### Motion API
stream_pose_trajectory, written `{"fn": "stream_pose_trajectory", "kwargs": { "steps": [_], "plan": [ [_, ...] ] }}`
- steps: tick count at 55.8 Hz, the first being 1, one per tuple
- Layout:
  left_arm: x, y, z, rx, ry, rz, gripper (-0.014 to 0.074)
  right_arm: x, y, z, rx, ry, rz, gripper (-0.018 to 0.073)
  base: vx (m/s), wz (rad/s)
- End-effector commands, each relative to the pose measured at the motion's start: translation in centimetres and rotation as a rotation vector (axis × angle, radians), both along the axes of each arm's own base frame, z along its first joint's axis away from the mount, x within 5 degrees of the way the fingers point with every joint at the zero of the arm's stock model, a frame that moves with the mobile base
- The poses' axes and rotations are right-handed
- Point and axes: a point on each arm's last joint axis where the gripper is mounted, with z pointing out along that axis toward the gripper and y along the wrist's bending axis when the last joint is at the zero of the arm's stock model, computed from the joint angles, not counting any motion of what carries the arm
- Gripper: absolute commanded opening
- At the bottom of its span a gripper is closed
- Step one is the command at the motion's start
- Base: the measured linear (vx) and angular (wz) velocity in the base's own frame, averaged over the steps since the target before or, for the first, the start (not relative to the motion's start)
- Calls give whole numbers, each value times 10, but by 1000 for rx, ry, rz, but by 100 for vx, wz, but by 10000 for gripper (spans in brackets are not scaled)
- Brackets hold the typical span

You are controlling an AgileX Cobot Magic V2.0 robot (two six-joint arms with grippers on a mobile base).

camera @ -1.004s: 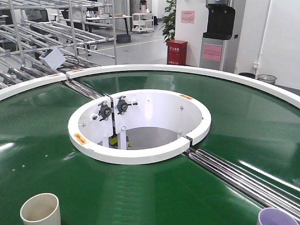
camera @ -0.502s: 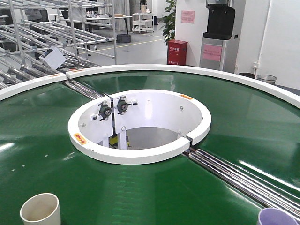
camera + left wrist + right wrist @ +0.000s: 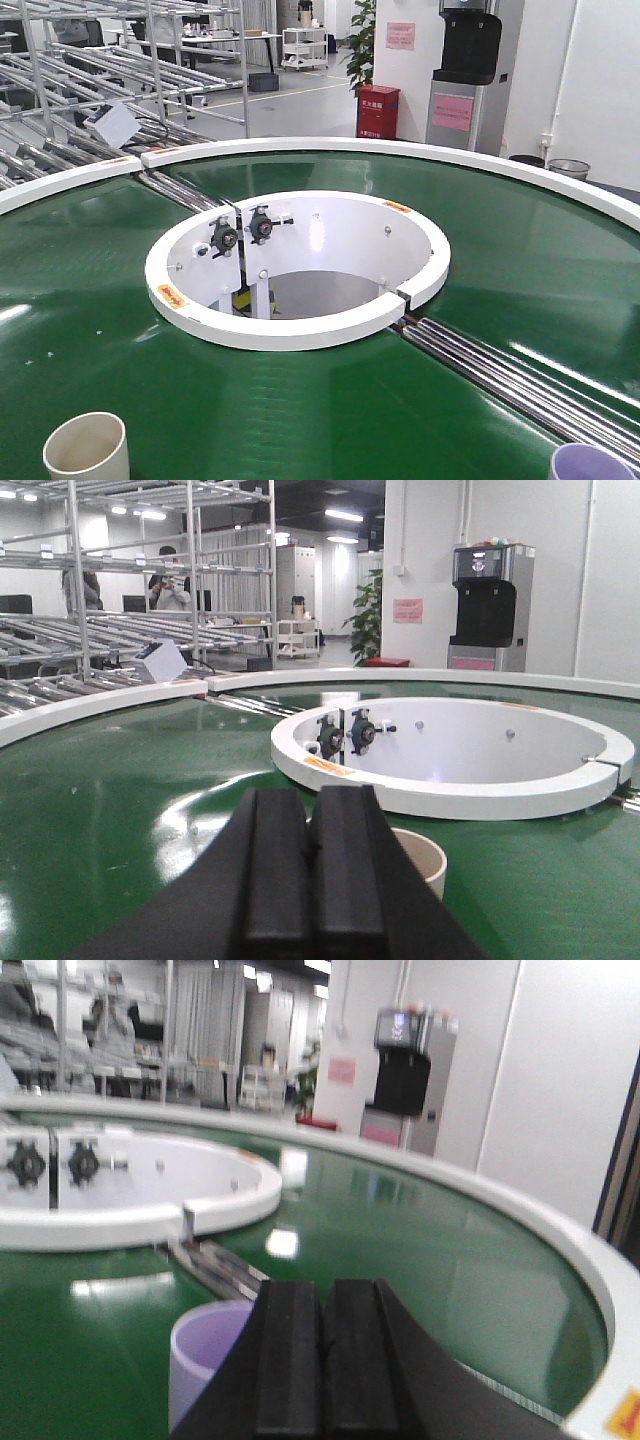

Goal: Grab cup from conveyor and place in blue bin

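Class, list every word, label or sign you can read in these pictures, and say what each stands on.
Nothing can be read.
White characters on the red box: too small.
Pink wall sign: blurred.
Pink dispenser sign: blurred.
Orange ring stickers: too small.

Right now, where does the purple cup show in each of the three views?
Front view: purple cup at the bottom right corner, cut off by the edge.
Left wrist: not in it.
Right wrist: the cup at lower left.
Shared landmark: the white centre ring.
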Motion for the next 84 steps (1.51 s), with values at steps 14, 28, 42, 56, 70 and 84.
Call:
{"fn": "stream_pose_trajectory", "kwargs": {
  "steps": [14, 28, 42, 56, 70, 84],
  "plan": [
    [-4, 0, 12, -11, -156, -4, -3, -4, 3, 10, -12, -170, 25, -9, 0, 0],
    [-5, 0, 15, -10, -170, -4, -3, -6, 0, 23, 27, -95, 6, -9, 0, 0],
    [-15, 0, 55, 44, -184, 13, -3, -13, -2, 47, 20, -48, -24, -9, 0, 0],
    [-12, 0, 106, 118, -97, 31, -3, -5, -5, 75, 51, 101, -50, -9, 0, 0],
    [46, 0, 127, 122, 103, 19, 0, 45, -7, 87, 64, 324, -57, -6, 0, 0],
    [96, 0, 88, 124, 393, 2, 32, 87, -9, 57, 90, 560, -62, 58, 0, 0]
  ]
}}
